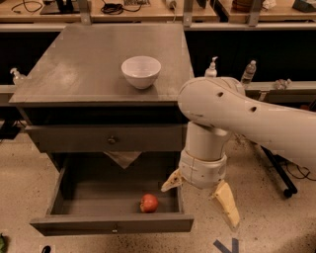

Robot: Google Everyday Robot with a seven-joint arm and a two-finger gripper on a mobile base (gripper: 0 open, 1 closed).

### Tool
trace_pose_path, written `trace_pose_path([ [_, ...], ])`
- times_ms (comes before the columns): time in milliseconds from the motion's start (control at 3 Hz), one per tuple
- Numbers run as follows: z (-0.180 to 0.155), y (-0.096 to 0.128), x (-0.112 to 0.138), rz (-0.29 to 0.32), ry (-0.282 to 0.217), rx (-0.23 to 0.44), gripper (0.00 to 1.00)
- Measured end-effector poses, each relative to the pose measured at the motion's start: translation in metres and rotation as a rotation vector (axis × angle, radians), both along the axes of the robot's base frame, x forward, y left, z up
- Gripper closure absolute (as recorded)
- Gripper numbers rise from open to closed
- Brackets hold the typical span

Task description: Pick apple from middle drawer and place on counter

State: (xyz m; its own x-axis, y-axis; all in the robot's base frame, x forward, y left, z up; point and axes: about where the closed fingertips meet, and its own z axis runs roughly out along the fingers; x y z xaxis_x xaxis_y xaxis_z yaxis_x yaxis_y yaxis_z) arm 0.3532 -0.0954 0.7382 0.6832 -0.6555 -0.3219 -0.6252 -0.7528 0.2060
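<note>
Red apple (149,203) with yellowish patches: one item, lying on the floor of the open middle drawer (113,225), right of centre and close behind the drawer's front panel. Round, so it has no long axis to align with.

End effector (199,203): single unit on a white arm (232,113), hanging near the drawer's right front corner. Its two tan fingers (228,205) are splayed wide apart and hold nothing. One finger reaches over the drawer's right edge; the other is outside it, above the floor.

Governing relation: the apple lies toward the left of the view from the end effector, near but not touching, and a little lower inside the drawer box. By my judgement, the coming move calls for a short shift inward over the drawer, then a descent to bracket the fruit, with the right wall and front panel as the likely obstructions.

Worktop (74,69): flat grey top of the cabinet, dull and scuffed, carrying a white bowl (141,71) toward its right front.

Upper drawer front (74,139): closed, with a round knob.

Room: speckled pale floor (19,197), light wooden benches (148,10) behind, and bottles (249,72) on a ledge beside the cabinet.
</note>
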Motion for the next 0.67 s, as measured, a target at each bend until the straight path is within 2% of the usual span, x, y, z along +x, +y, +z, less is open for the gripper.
trace_pose_path([
  [333,0.000,0.001,0.001,0.000,-0.005,0.003,0.00],
  [667,-0.003,0.015,0.011,0.089,-0.072,0.027,0.00],
])
